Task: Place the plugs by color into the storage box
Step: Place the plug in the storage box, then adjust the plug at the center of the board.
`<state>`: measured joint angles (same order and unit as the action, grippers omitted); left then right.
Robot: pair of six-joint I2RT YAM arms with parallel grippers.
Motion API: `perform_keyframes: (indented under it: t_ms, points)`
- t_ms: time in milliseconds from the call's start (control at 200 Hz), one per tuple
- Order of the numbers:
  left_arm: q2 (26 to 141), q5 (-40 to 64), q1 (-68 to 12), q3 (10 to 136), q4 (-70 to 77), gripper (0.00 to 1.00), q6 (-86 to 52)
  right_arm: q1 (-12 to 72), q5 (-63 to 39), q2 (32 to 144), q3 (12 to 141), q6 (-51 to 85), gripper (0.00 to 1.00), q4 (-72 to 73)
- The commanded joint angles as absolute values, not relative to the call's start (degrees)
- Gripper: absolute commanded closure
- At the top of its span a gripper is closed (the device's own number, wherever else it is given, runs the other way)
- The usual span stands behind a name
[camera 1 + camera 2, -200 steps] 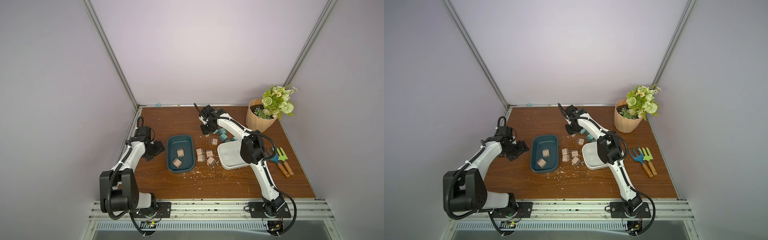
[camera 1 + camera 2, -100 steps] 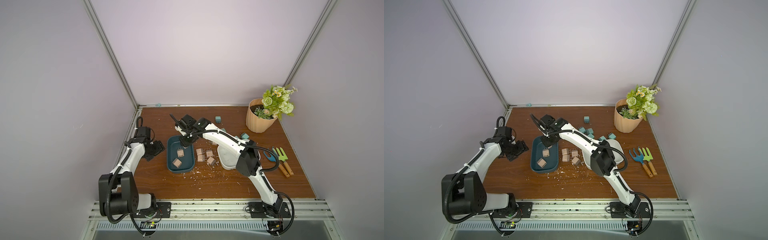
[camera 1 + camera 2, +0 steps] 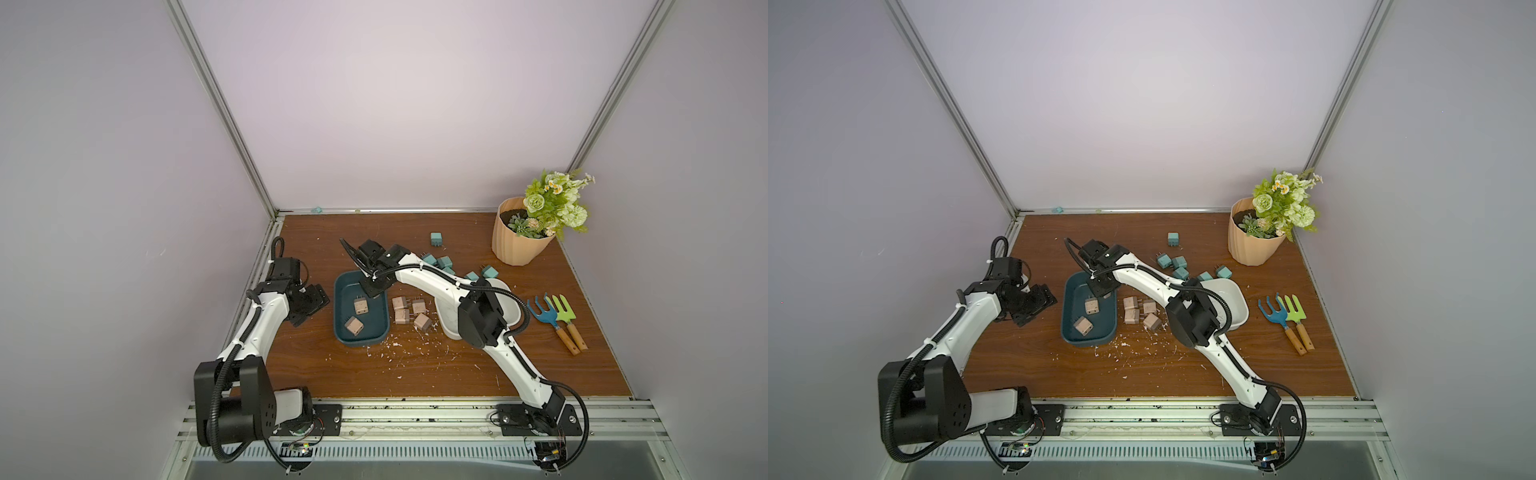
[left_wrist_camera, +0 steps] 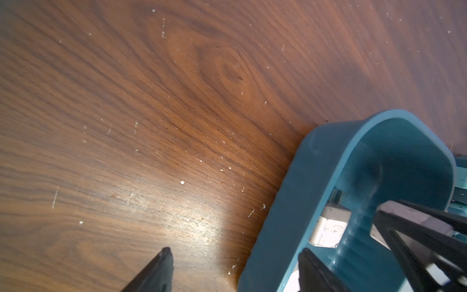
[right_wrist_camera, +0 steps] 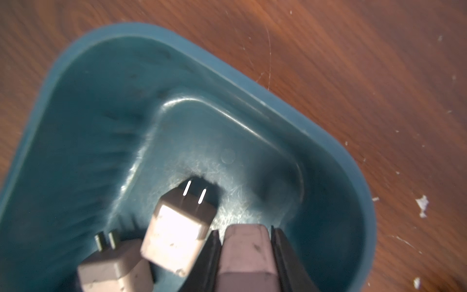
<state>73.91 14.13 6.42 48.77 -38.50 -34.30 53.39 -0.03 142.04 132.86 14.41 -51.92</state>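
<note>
My right gripper [image 5: 246, 232] is shut on a pinkish-tan plug [image 5: 246, 255] and hangs over the far end of the dark teal storage box [image 3: 361, 343]. Two more tan plugs [image 3: 360, 306] lie in that box, next to the held one in the right wrist view. Several tan plugs [image 3: 402, 316] sit on the table between it and the white storage box [image 3: 511, 309]. Several teal plugs [image 3: 444, 262] are scattered behind the white box. My left gripper [image 3: 309, 305] stands open and empty, low at the teal box's left wall [image 4: 290, 215].
A tan flower pot [image 3: 519, 241] stands at the back right. A blue and a green garden fork [image 3: 559, 324] lie right of the white box. White scraps [image 3: 399, 353] litter the wood in front of the boxes. Walls close the left, back and right.
My right arm has swung left from the teal plug cluster at the back to above the teal box, uncovering those plugs. The left arm has stayed put.
</note>
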Motion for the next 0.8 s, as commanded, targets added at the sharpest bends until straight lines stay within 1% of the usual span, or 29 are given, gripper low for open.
perform_keyframes:
  t_ms: [0,230,270,335,395,515,631,796]
  points:
    - [73.6,13.8,6.9,48.7,-39.7,0.21,-35.2,54.3,1.6,142.9,135.2,14.0,0.68,-50.8]
    - [73.9,13.6,6.9,49.1,-39.7,0.20,-35.2,55.6,1.8,142.9,134.3,13.0,0.62,-51.4]
    - [74.0,13.6,6.9,49.1,-39.7,0.20,-35.2,55.6,1.7,142.6,134.3,13.0,0.58,-51.4]
    - [74.3,13.6,6.9,49.4,-39.7,0.20,-35.1,55.6,1.8,142.0,135.4,12.9,0.46,-52.5]
    - [74.4,13.5,6.9,49.6,-39.7,0.20,-35.0,55.5,1.2,141.2,138.2,13.2,0.37,-54.4]
    - [74.6,13.6,6.9,50.0,-39.7,0.20,-35.0,54.7,-1.3,137.7,143.9,15.1,0.25,-59.1]
    - [74.8,14.1,6.9,50.5,-39.7,0.20,-35.3,53.1,0.0,130.0,138.1,16.5,0.19,-58.7]
    - [76.0,14.6,6.9,51.3,-39.6,0.20,-35.2,48.0,5.9,122.3,125.2,13.6,0.15,-57.7]
